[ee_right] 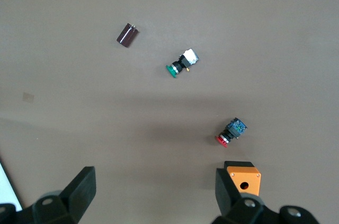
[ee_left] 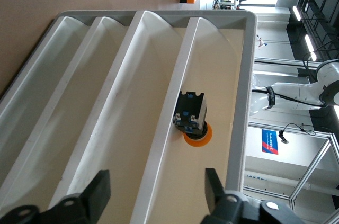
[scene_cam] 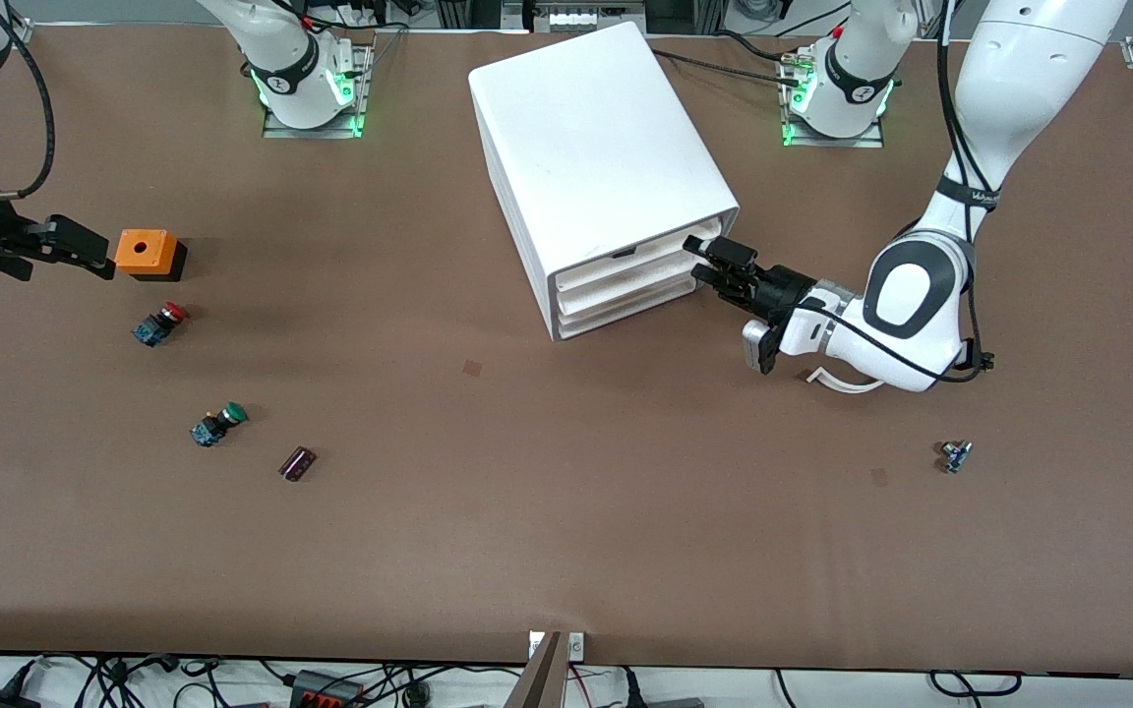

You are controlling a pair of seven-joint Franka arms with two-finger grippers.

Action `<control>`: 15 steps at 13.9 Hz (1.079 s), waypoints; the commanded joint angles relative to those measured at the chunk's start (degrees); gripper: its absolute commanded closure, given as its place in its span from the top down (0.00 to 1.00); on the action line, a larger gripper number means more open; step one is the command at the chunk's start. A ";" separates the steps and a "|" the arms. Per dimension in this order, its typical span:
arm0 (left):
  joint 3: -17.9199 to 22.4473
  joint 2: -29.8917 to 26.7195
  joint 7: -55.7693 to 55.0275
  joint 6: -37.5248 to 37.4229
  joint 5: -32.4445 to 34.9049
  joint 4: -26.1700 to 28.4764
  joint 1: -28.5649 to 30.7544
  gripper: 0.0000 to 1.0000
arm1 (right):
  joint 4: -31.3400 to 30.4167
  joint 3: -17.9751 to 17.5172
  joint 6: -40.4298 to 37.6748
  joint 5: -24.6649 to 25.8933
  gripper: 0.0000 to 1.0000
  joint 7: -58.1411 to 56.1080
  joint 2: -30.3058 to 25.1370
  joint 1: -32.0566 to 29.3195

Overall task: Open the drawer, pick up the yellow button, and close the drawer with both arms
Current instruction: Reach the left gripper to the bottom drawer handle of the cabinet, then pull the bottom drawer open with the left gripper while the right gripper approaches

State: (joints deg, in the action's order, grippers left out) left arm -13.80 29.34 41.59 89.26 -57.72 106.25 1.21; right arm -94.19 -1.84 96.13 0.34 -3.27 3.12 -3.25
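White cabinet (scene_cam: 601, 162) with white drawer (ee_left: 212, 102) on a plain brown table (scene_cam: 566, 531). Button (ee_left: 192, 118): yellow-orange cap, dark blue-black body. Orange box (scene_cam: 147, 253) with a black base and a dark hole on top. Red-capped button (scene_cam: 159, 324) and green-capped button (scene_cam: 217, 425), both blue-bodied. Dark purple cylinder (scene_cam: 297, 463). White arms with black grippers.

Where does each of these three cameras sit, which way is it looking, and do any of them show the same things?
Front view: high across the table, facing both arms; left gripper at the cabinet.
Left wrist view: on the left arm, looking into the drawer at the button; its fingers show.
Right wrist view: on the right arm, looking down at the table; right gripper open.
Shared: front and right wrist views show the orange box.
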 commanded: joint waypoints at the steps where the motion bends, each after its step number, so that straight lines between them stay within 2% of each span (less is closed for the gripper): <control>1: -1.14 -0.34 4.18 0.48 -2.31 1.06 0.55 0.67 | 1.46 2.80 -0.59 0.80 1.00 -0.07 0.31 3.06; 5: -1.32 -0.25 9.64 0.57 -2.58 3.70 0.64 0.59 | 2.26 3.07 -0.85 0.97 1.00 -0.25 0.22 3.16; 8: -1.50 -0.16 12.45 0.74 -5.20 5.45 0.29 0.47 | 2.26 2.98 -0.94 1.06 1.00 -0.16 -0.13 3.16; 13: -1.41 0.37 16.77 1.45 -6.09 5.73 -0.24 0.05 | 1.99 2.89 -1.03 0.98 1.00 -0.08 -0.31 3.16; 15: -1.32 0.45 16.24 1.53 -6.09 5.29 -0.07 0.02 | 1.99 2.81 -0.94 1.06 1.00 0.01 -0.13 3.16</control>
State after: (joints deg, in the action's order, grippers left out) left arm -15.01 29.81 56.68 90.16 -62.31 111.37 0.94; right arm -92.44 0.43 95.96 0.54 -3.26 3.17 -0.89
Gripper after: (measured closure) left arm 0.863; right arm 0.000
